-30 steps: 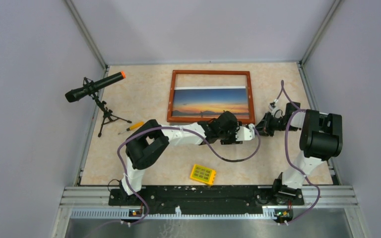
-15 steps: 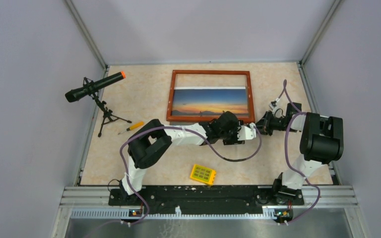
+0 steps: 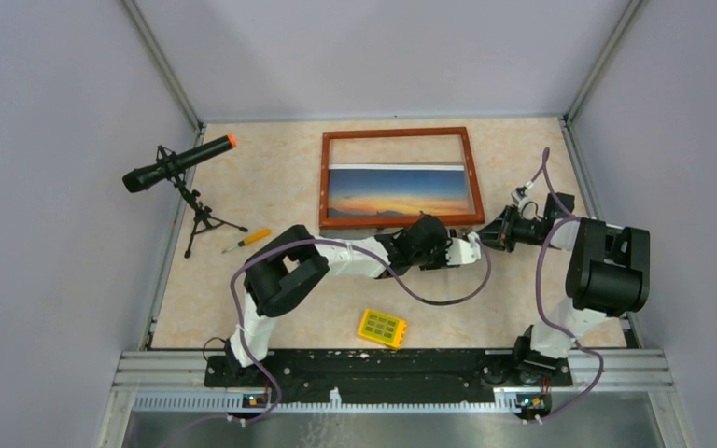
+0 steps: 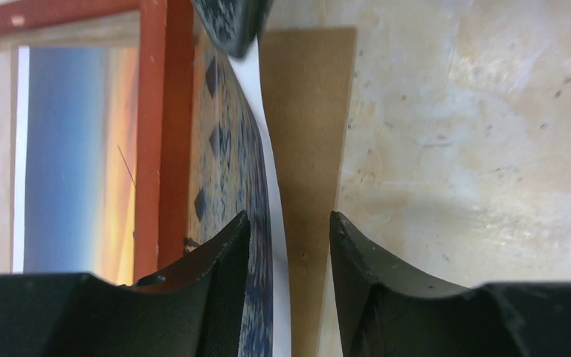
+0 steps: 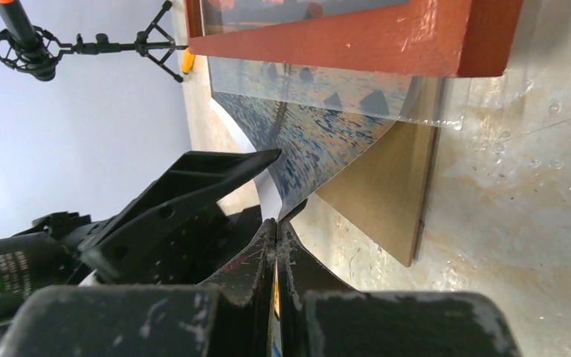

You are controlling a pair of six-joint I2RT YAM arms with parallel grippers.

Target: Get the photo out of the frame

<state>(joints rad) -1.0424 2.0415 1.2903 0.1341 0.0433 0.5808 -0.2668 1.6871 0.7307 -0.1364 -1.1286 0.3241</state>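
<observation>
right pincer (image 5: pixel 275 230) clamping a corner of the photo (image 5: pixel 320 141), peeling it from under the frame (image 5: pixel 357 44)
frame is edging slightly away, freeing more print; left pincer (image 4: pixel 288 219) is hanging apart around the lifted edge.

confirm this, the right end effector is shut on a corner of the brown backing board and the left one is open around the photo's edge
Not quite. The right end effector is shut on a corner of the photo, not the backing board, which lies flat; the right wrist view shows this. The left end effector is open around the photo's edge.
</observation>
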